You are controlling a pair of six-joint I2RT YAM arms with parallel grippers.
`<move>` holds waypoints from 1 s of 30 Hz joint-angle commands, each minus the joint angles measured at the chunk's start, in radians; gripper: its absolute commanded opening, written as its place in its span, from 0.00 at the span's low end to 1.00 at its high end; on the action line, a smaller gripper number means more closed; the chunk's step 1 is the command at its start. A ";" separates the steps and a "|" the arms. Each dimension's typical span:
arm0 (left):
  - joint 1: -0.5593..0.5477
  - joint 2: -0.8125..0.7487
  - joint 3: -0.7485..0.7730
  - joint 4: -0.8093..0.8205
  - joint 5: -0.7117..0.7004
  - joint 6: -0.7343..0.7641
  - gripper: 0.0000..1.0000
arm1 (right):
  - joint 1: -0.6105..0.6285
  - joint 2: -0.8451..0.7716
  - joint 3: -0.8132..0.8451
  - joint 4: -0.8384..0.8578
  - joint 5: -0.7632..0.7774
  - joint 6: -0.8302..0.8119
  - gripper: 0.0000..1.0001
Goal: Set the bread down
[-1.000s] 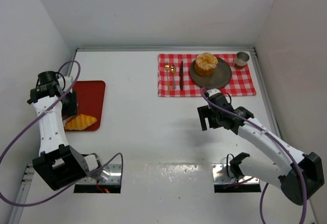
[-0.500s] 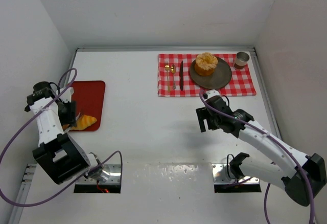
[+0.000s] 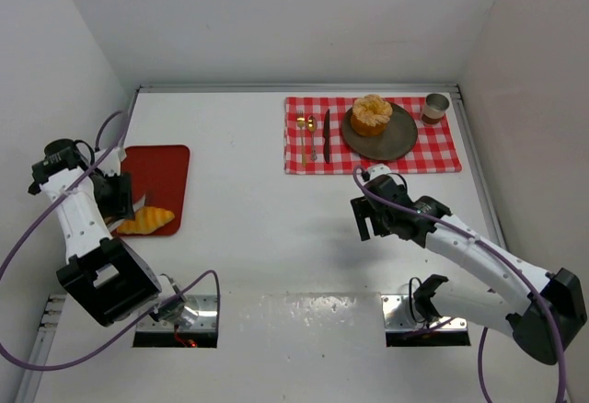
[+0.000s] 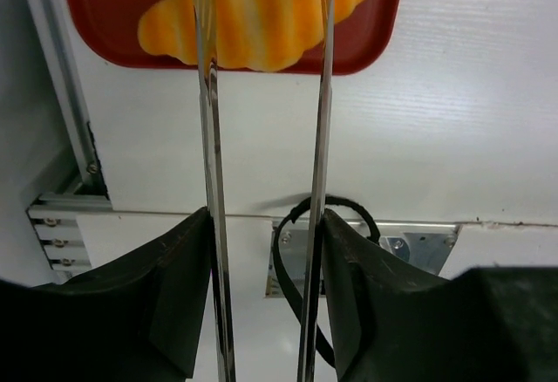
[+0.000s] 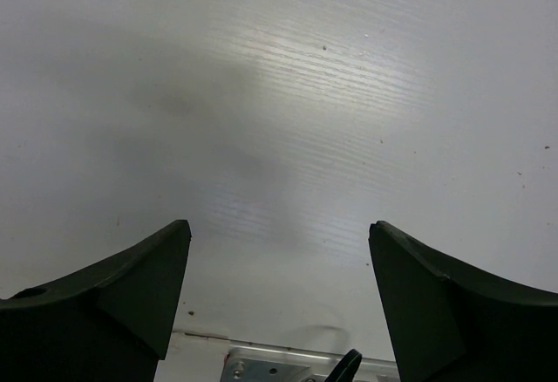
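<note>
**Left arm swings out over the croissant**

Swinging leftward since a second ago, the left gripper (image 4: 265, 16) now has its thin jaws part open, hovering above the golden-brown striped crescent croissant (image 3: 145, 221) on the flat red tray (image 3: 164, 168). Round swirled bun (image 3: 371, 114) sits on the dark grey plate (image 3: 400, 139). Right gripper (image 5: 279, 242) hangs wide open, empty, above the white desk (image 3: 248, 191), drifted slightly left.

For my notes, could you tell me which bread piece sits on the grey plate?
The round swirled bun sits on the grey plate; the croissant lies on the red tray.
</note>
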 commanded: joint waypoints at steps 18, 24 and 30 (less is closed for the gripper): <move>0.011 -0.015 -0.148 0.128 -0.107 -0.031 0.56 | 0.006 -0.020 0.013 0.003 0.020 0.011 0.83; 0.011 0.008 -0.137 0.091 -0.098 -0.020 0.53 | 0.009 -0.010 0.024 0.002 0.020 0.008 0.83; 0.011 -0.001 -0.157 0.059 -0.089 0.009 0.49 | 0.009 -0.009 0.028 0.000 0.026 0.004 0.83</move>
